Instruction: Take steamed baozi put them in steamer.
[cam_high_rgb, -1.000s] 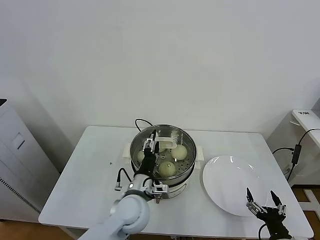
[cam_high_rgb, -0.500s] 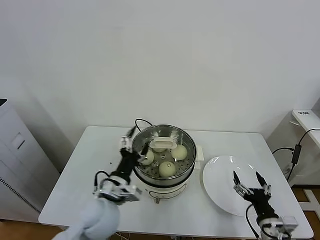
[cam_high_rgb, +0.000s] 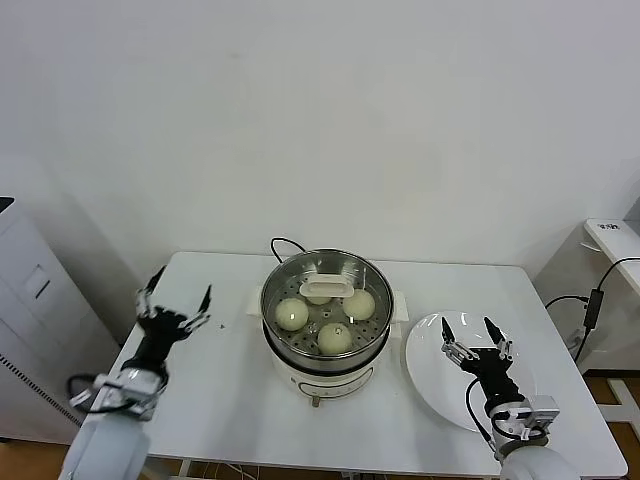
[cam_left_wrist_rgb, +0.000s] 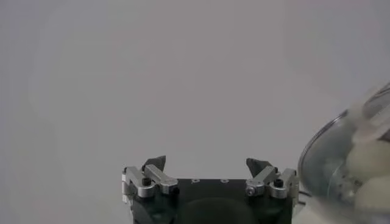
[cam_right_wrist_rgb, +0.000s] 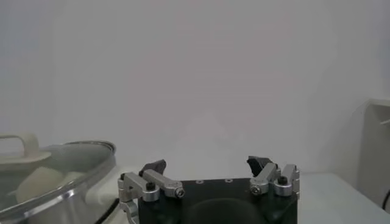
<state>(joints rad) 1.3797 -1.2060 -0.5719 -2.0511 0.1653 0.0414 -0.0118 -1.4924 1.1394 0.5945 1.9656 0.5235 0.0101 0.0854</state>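
Note:
The steel steamer (cam_high_rgb: 300, 358) stands mid-table on its cream base. Several cream-white steamed baozi lie inside, such as one baozi (cam_high_rgb: 291, 314) on the left and another (cam_high_rgb: 335, 337) in front. The glass lid sits on the steamer, its cream handle (cam_high_rgb: 325, 288) over the back. My left gripper (cam_high_rgb: 177, 300) is open and empty above the table's left part, well away from the steamer. My right gripper (cam_high_rgb: 468, 330) is open and empty over the white plate (cam_high_rgb: 430, 375). The left wrist view shows the open left gripper (cam_left_wrist_rgb: 207, 163) with the steamer (cam_left_wrist_rgb: 353, 176) beside it. The right wrist view shows the open right gripper (cam_right_wrist_rgb: 210, 164) and the lid (cam_right_wrist_rgb: 61, 176).
A black cord (cam_high_rgb: 283, 243) runs behind the steamer. A grey cabinet (cam_high_rgb: 30, 330) stands off the table's left side. A white shelf with cables (cam_high_rgb: 605, 260) is at the far right. The white wall rises behind the table.
My left gripper opened off the lid handle and drew back leftward, away from the steamer. The right gripper moved up and forward over the plate, staying open.

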